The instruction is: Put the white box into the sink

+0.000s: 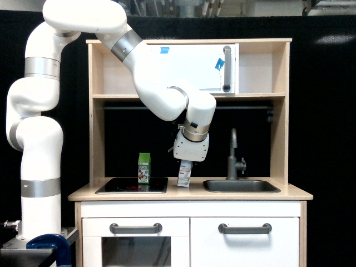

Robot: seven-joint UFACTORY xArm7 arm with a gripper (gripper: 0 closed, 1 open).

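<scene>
In the exterior view the white box (pixel 184 175), a small carton with a reddish-brown picture low on its front, stands between the stove top and the sink, tilted slightly with its base about at countertop level. My gripper (pixel 186 164) comes down from above and is shut on the box's top; the fingers are mostly hidden behind the wrist. The sink (pixel 241 186), a shallow dark grey basin, lies just to the exterior view's right of the box, with its tall faucet (pixel 233 153) behind it.
A green-topped juice carton (pixel 144 168) stands on the black stove top (pixel 132 185) to the exterior view's left. Above is a shelf with a white cabinet door (pixel 194 68) bearing blue tape. The arm's wrist hangs under that shelf.
</scene>
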